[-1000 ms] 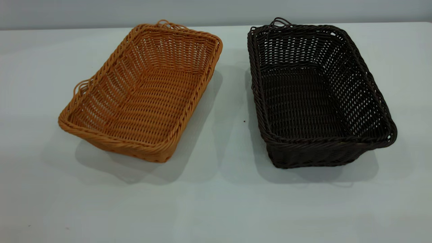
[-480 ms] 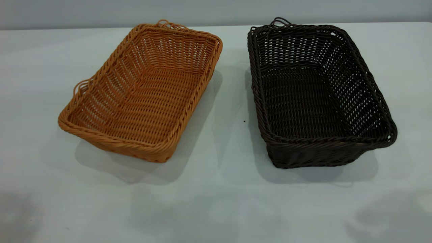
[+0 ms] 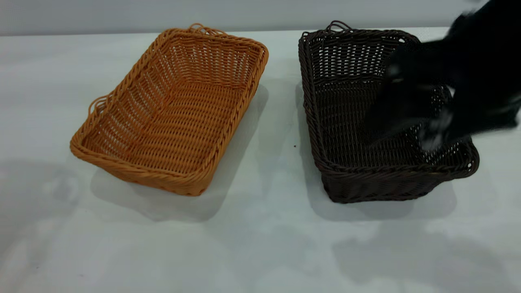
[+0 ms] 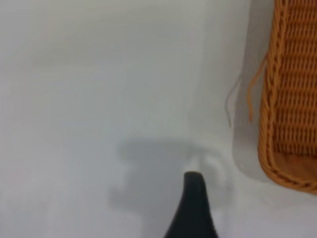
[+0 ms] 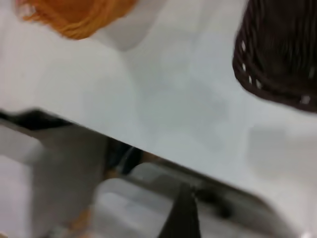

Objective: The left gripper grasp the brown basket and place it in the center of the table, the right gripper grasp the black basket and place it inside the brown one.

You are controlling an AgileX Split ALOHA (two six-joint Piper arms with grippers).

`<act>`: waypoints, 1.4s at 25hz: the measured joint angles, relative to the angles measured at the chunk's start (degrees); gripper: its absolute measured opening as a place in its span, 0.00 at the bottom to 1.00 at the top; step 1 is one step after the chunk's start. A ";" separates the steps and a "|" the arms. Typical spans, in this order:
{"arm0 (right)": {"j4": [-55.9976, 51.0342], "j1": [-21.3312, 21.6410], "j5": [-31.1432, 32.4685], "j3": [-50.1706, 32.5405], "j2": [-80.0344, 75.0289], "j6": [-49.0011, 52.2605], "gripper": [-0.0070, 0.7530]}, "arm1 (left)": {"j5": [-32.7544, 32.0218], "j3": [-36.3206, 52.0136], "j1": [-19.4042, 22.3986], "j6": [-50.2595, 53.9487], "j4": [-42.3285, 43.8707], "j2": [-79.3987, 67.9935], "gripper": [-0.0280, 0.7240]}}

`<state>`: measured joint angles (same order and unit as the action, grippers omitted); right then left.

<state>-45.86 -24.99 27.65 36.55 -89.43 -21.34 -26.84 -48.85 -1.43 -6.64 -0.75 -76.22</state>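
On the worktop (image 3: 260, 244): both baskets sit side by side, apart, each upright
brown basket (image 3: 175, 110): left half of the worktop, angled a bit, nothing in it
black basket (image 3: 366, 118): right half, still separate from the brown one
right claw (image 3: 431, 110): blurry black mass over the black basket's right side; honestly can't tell if it's open or gripping anything
left claw (image 4: 194, 208): only one dark fingertip shows in the left wrist view, above bare worktop near the brown basket's corner; opening can't be made out

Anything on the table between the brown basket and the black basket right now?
Only bare table and one tiny dark speck separate the brown basket from the black basket in the exterior view.
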 joint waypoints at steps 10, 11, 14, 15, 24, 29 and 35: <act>-27.61 -0.12 -0.48 0.26 -16.00 21.34 0.79 | 2.64 -0.40 0.00 -0.05 0.00 -2.87 0.78; -32.22 -0.12 -1.31 0.26 -16.36 20.54 0.79 | 2.80 -0.40 0.00 -0.11 0.00 -2.87 0.78; -43.66 -0.12 -5.88 0.48 -17.18 17.76 0.79 | 2.87 -0.40 0.00 -0.11 0.00 -2.87 0.78; -46.78 -0.12 -7.08 0.50 -17.69 16.85 0.79 | 2.87 -0.40 0.00 -0.11 0.00 -2.87 0.78; -56.35 -0.12 -11.66 0.74 -25.83 16.28 0.79 | 3.50 -0.40 0.00 -0.16 -0.16 -2.87 0.78; -56.76 -0.12 -15.97 0.74 -26.90 20.07 0.79 | 3.66 -0.40 0.00 -0.16 -0.22 -3.04 0.78; -57.01 -0.12 -24.43 0.74 -26.90 23.94 0.79 | 3.80 -0.75 0.00 -0.16 -2.65 -6.38 0.78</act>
<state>-102.87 -25.11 3.22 37.29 -116.33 2.60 -23.04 -49.60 -1.43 -6.80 -3.40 -82.60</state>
